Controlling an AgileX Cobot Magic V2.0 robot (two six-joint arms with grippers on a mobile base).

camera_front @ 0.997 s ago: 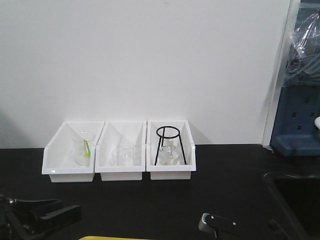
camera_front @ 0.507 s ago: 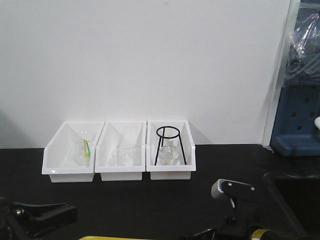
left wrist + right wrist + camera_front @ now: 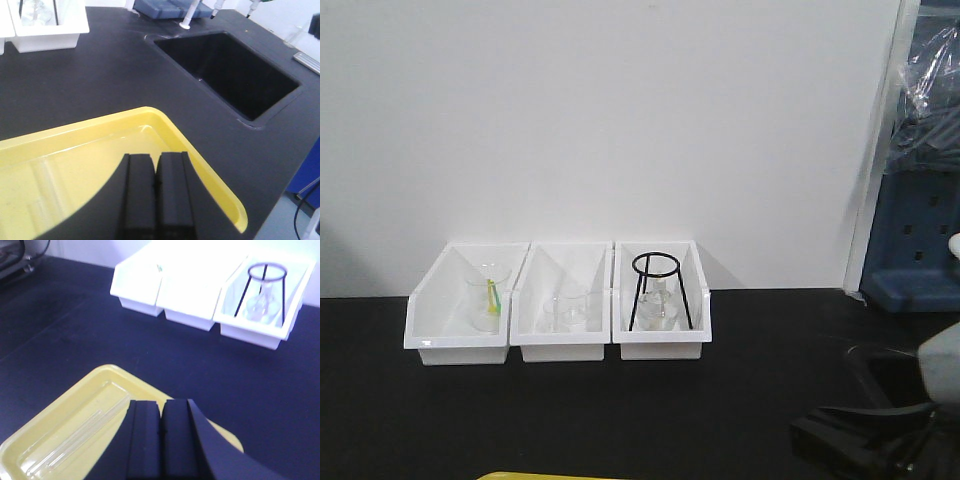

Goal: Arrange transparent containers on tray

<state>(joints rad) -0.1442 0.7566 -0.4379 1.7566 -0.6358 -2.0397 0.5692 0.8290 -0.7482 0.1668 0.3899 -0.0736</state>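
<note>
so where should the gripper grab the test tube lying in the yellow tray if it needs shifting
Probably at mid-length of the test tube, coming straight down from above. It lies flat on the floor of the yellow tray, whose raised rim blocks a side approach. Set the fingers across its narrow width; the glass is round and smooth, so a centred grip should keep it from tipping or rolling.

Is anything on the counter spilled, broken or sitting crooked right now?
Nothing stands out. The glass tubes lie side by side in the yellow tray, with no spill around them. The three white bins sit in a straight row by the wall, their glassware upright. Both grippers are shut and empty.
</note>
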